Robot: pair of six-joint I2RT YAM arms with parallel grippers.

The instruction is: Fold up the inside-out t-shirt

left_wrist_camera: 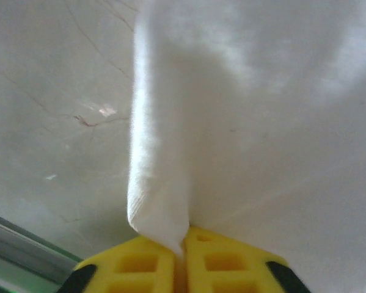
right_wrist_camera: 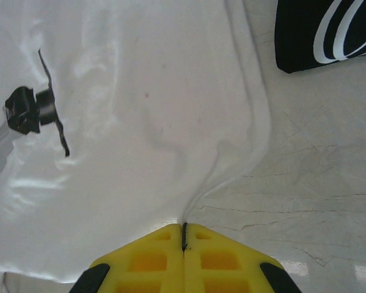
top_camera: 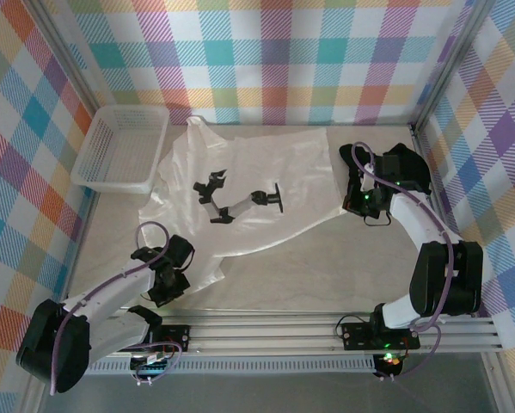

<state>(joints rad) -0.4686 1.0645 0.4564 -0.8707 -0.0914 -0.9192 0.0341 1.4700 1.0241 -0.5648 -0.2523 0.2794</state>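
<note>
**A:** Where is the inside-out t-shirt (top_camera: 274,155)?

**B:** It's spread over the middle of the top view, with its upper left corner beside the white basket (top_camera: 119,146). The left gripper (left_wrist_camera: 181,244) is clenched on a folded edge at lower left. The right gripper (right_wrist_camera: 184,235) is clamped on a thin ridge of hem at the right.

**A:** What could go wrong?

**B:** The right pinch looks slight, so a pull might slip it free. Uneven lifting would twist the cloth. The black t-shirt (right_wrist_camera: 326,33) lies near, upper right of the right wrist view, and could be dragged along.

**A:** And the dark shape (top_camera: 240,202) mid-shirt?

**B:** It could be a print or a loose object; I can't tell. If it's loose, it would tumble.
</note>
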